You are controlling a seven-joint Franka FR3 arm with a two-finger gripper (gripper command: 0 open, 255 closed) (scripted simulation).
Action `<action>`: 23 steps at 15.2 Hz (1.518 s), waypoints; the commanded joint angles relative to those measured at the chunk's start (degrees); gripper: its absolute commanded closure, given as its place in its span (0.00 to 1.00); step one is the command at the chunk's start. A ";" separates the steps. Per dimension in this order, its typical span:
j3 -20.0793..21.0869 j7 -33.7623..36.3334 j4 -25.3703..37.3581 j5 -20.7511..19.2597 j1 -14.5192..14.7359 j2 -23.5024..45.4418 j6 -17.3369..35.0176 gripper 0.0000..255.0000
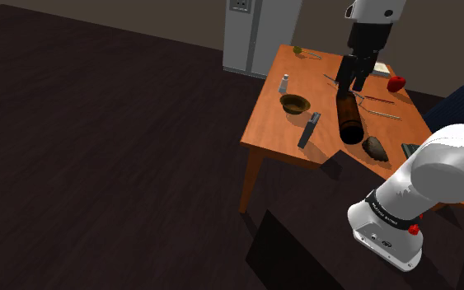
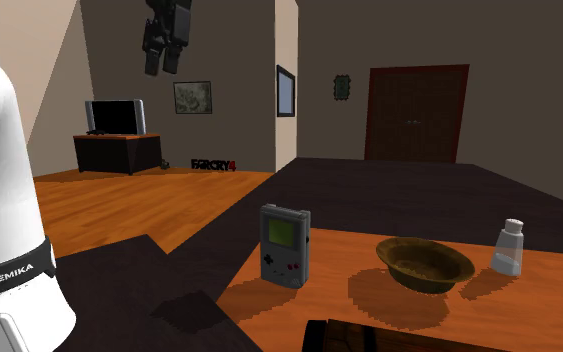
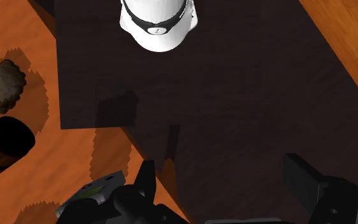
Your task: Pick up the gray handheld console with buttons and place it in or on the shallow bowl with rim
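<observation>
Jaws apart | gray console [image 3: 89,196] below; outside their gap, to one side

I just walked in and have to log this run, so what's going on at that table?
A white robot arm holds its black claw open and empty, well above the orange table. The grey handheld console it is meant to grab stands upright on the table, untouched. It is beside the brown shallow bowl but not touching it, and the bowl has nothing in it. The pickup has not begun yet.
</observation>
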 commanded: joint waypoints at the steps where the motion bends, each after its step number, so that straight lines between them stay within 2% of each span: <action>1: 0.00 0.00 0.00 0.00 0.00 0.00 0.00 0.00; 12: -2.62 7.00 -7.66 -2.82 -8.74 11.30 23.05 0.00; 23: -6.79 13.87 -8.64 -5.16 -16.99 28.12 45.21 0.00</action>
